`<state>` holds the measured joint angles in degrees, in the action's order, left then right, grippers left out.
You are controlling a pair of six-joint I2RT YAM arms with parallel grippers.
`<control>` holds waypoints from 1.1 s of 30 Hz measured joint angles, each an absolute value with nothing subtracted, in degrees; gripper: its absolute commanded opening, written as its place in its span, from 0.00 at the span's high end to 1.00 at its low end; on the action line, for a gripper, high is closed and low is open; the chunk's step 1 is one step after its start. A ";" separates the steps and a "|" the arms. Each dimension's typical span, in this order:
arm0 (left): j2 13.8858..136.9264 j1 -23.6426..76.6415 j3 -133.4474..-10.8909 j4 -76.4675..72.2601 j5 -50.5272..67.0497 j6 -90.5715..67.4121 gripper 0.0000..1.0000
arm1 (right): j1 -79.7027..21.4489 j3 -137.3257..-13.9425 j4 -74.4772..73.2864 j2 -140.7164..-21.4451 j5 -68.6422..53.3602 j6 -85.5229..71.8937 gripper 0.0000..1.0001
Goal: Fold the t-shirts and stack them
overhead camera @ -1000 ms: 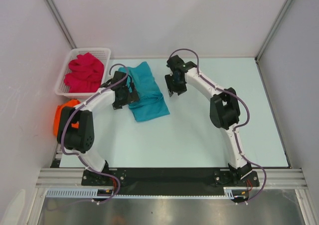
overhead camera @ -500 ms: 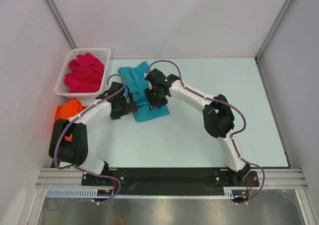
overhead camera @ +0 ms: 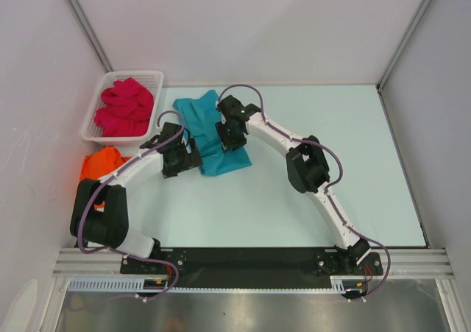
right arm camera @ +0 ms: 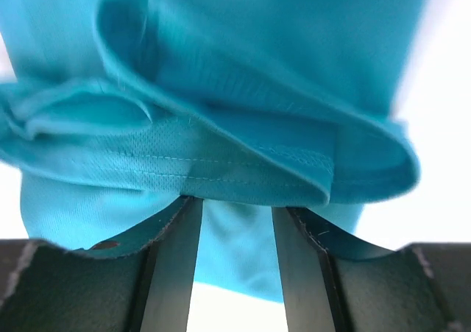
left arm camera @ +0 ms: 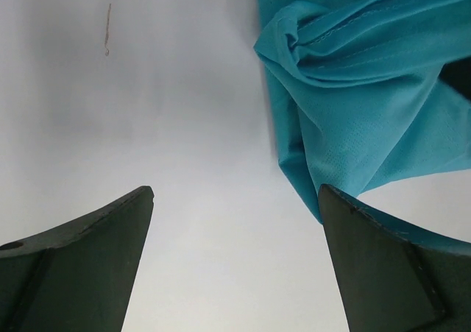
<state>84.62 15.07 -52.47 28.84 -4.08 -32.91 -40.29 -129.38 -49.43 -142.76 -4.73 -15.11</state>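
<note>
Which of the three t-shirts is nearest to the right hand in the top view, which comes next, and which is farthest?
Measured from the right hand:
1. Teal t-shirt: directly under the hand, in the middle of the scene.
2. Pink t-shirt: inside the white basket, at the far left.
3. Orange t-shirt: leftmost, on the near side of the basket.

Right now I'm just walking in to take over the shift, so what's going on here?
Both arms are at the teal t-shirt, crumpled on the table. The right gripper has its fingers astride a bunched fold; whether they pinch it is unclear. The left gripper hangs open over bare table beside it. The pink t-shirt lies in the basket, the orange t-shirt by the left arm.
</note>
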 measured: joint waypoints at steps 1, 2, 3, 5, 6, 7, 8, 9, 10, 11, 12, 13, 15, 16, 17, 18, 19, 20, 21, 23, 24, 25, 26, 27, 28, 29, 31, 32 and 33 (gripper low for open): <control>84.62 15.09 -52.40 28.86 -4.08 -32.91 0.00 | -39.94 -131.04 -49.36 -143.46 -4.43 -14.85 0.53; 84.62 15.09 -52.38 28.88 -4.10 -32.86 0.00 | -39.59 -132.62 -49.52 -144.09 -4.12 -14.72 0.53; 84.62 15.09 -52.34 28.88 -4.12 -32.80 0.00 | -39.24 -134.15 -49.65 -144.77 -3.90 -14.68 0.53; 84.62 15.09 -52.23 28.97 -4.16 -32.47 0.00 | -38.83 -136.20 -49.60 -145.51 -3.66 -14.52 0.53; 84.62 15.09 -52.21 29.12 -4.19 -32.40 0.00 | -38.59 -136.90 -49.58 -145.64 -3.49 -14.50 0.53; 84.62 15.09 -52.18 29.23 -4.21 -32.38 0.00 | -38.35 -137.38 -49.63 -145.67 -3.46 -14.50 0.53; 84.62 15.09 -52.16 29.32 -4.25 -32.38 0.00 | -38.17 -137.71 -49.56 -145.67 -3.42 -14.50 0.53; 84.62 15.09 -52.16 29.34 -4.25 -32.36 0.00 | -38.09 -137.95 -49.54 -145.67 -3.38 -14.50 0.53; 84.62 15.09 -52.16 29.34 -4.27 -32.34 0.00 | -38.04 -138.17 -49.43 -145.67 -3.33 -14.48 0.53; 84.62 15.09 -52.16 29.34 -4.27 -32.32 0.00 | -38.06 -138.23 -49.41 -145.67 -3.36 -14.48 0.53; 84.62 15.09 -52.18 29.34 -4.27 -32.29 0.00 | -38.09 -138.28 -49.41 -145.73 -3.38 -14.48 0.53; 84.62 15.09 -52.16 29.39 -4.27 -32.27 0.00 | -38.06 -138.41 -49.43 -145.84 -3.42 -14.48 0.53; 84.62 15.09 -52.18 29.54 -4.27 -32.16 0.00 | -37.98 -138.93 -49.36 -146.45 -3.51 -14.46 0.53; 84.62 15.09 -52.18 29.61 -4.29 -32.01 0.00 | -37.95 -139.37 -49.32 -146.93 -3.55 -14.46 0.53; 84.62 15.09 -52.18 29.71 -4.27 -31.92 0.00 | -37.89 -139.72 -49.06 -147.48 -3.64 -14.46 0.53; 84.62 15.09 -52.18 29.78 -4.27 -31.90 0.00 | -37.82 -140.25 -48.97 -148.09 -3.84 -14.44 0.53; 84.62 15.09 -52.18 29.80 -4.27 -31.86 0.00 | -37.69 -141.01 -48.93 -148.88 -3.99 -14.44 0.53; 84.62 15.09 -52.18 29.85 -4.27 -31.86 0.00 | -37.52 -141.84 -48.90 -149.60 -4.10 -14.41 0.54; 84.62 15.09 -52.18 29.91 -4.27 -31.86 0.00 | -37.15 -143.02 -48.56 -150.63 -4.29 -14.41 0.54; 84.62 15.09 -52.18 30.17 -4.27 -31.83 0.00 | -36.40 -144.29 -47.79 -151.94 -4.62 -14.44 0.54; 84.62 15.09 -52.18 30.30 -4.29 -31.83 0.00 | -35.90 -144.59 -47.37 -152.33 -4.84 -14.46 0.54; 84.60 15.09 -52.18 30.41 -4.27 -31.81 0.00 | -35.35 -144.64 -47.09 -152.51 -5.08 -14.48 0.54; 84.58 15.09 -52.18 30.57 -4.29 -31.81 0.00 | -34.81 -144.64 -46.85 -152.51 -5.28 -14.52 0.54; 84.51 15.09 -52.18 30.70 -4.29 -31.79 0.00 | -34.26 -144.68 -46.65 -152.51 -5.45 -14.55 0.54; 84.47 15.09 -52.18 30.72 -4.29 -31.75 0.00 | -33.74 -144.84 -46.30 -152.51 -5.50 -14.55 0.54; 84.42 15.11 -52.18 30.74 -4.29 -31.57 0.00 | -33.47 -144.90 -45.95 -152.51 -5.52 -14.55 0.54; 84.42 15.11 -52.16 30.76 -4.29 -31.46 0.00 | -32.58 -144.88 -45.30 -152.51 -5.48 -14.52 0.54; 84.42 15.20 -52.18 30.76 -4.32 -31.46 0.00 | -32.36 -144.64 -45.10 -152.46 -5.45 -14.48 0.53; 84.42 15.33 -52.18 30.76 -4.32 -31.48 0.00 | -32.32 -144.27 -44.99 -152.27 -5.41 -14.41 0.53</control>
